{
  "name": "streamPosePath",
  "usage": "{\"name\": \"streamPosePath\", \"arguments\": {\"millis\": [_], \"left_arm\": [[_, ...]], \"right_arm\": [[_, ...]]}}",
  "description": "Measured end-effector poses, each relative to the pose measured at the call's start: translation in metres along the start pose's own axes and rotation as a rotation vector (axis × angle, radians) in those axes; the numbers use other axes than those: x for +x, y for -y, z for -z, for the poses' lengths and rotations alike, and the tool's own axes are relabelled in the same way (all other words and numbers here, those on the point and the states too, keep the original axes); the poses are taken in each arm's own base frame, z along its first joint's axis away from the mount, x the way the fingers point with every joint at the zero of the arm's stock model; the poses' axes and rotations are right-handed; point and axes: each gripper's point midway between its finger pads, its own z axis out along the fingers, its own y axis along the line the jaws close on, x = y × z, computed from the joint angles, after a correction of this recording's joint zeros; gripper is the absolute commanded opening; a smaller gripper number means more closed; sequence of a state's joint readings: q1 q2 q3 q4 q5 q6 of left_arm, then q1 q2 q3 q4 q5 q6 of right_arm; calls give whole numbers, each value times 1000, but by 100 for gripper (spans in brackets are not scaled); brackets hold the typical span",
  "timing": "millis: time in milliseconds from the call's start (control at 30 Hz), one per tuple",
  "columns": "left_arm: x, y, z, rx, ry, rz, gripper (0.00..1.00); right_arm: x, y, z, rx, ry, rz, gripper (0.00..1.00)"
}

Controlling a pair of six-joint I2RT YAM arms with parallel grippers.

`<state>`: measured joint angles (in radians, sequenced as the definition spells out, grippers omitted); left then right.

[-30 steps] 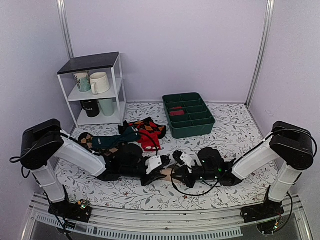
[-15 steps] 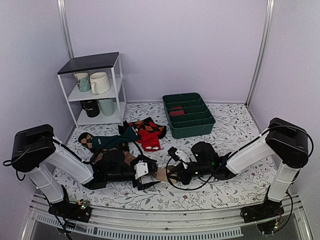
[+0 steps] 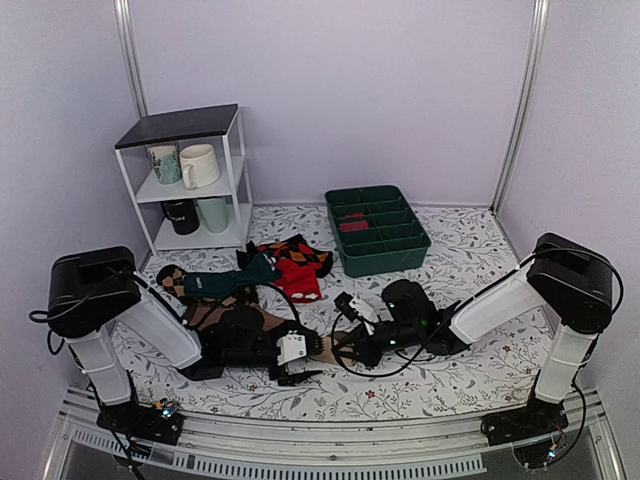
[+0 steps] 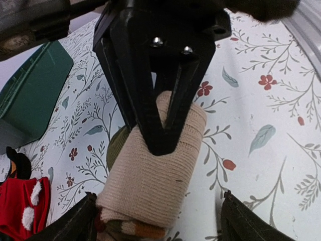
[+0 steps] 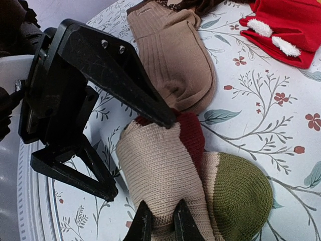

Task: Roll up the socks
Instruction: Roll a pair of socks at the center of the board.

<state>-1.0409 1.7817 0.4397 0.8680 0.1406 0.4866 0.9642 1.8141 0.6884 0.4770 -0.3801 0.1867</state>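
Note:
The socks are a beige knit roll (image 4: 150, 175) lying on the floral table, with a maroon part (image 5: 193, 133) and an olive toe (image 5: 241, 196) at its side. In the top view the roll (image 3: 325, 346) lies between both grippers near the front. My right gripper (image 5: 161, 221) is shut on the roll's beige end; in the left wrist view it (image 4: 161, 138) presses down on the roll from above. My left gripper (image 4: 159, 201) is open wide, its fingers straddling the roll's other end without closing; it also shows in the right wrist view (image 5: 138, 156).
A plain brown sock (image 5: 175, 55) lies to the left of the roll. Red argyle socks (image 3: 295, 265) and a dark teal sock (image 3: 225, 283) lie further back. A green divided bin (image 3: 377, 230) stands behind, and a white shelf with mugs (image 3: 190, 180) at the back left.
My left gripper drew back to the left and nearer the front edge, then edged right to the roll. My right gripper moved left with the roll.

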Motion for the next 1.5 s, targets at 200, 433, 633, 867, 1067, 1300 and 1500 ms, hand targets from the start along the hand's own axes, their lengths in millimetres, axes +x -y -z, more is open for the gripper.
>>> {"name": "streamPosePath", "arguments": {"millis": [200, 433, 633, 867, 1067, 1300, 1500], "left_arm": [[0, -1, -7, 1, -3, 0, 67], [-1, -5, -11, -13, -9, 16, 28], [-1, -3, -13, 1, -11, 35, 0], [-5, -6, -23, 55, -76, 124, 0], [-12, -6, -33, 112, -134, 235, 0], [-15, 1, -42, 168, -142, 312, 0], [-18, 3, -47, 210, -134, 341, 0]], "right_arm": [[1, 0, 0, -10, -5, -3, 3], [2, 1, -1, -19, -9, -5, 4], [2, 2, -1, -26, -11, -11, 4], [-2, 8, 8, 9, -24, -26, 23], [-6, 16, 21, 90, -42, -1, 41], [-2, 23, 54, 211, -5, 123, 51], [18, 3, 88, 200, 107, 346, 60]]}}
